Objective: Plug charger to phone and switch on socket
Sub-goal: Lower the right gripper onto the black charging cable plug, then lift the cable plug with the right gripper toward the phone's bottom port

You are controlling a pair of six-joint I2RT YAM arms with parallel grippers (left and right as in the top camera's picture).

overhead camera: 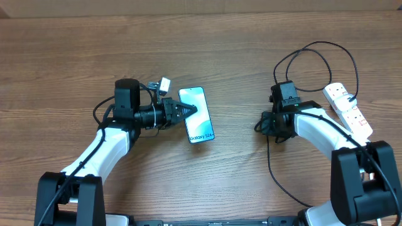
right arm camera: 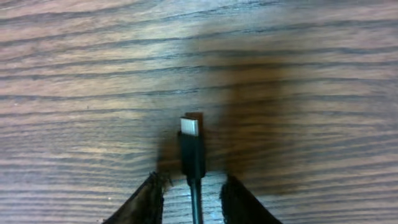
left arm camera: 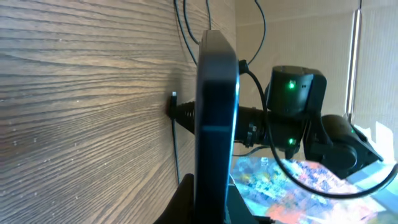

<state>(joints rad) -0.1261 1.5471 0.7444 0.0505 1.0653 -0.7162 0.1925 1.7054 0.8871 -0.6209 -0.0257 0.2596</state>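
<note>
From the right wrist only, charger tip (right arm camera: 191, 144) seen, loose between right gripper's (right arm camera: 191, 182) parted jaws; left gripper (overhead camera: 188, 111) clamped on phone (overhead camera: 200, 123)

Left fingers (overhead camera: 182, 112) clamped, right fingers (right arm camera: 143, 202) parted

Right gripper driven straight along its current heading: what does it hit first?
The wooden table, under the right gripper: the right gripper points almost straight down at it.
</note>
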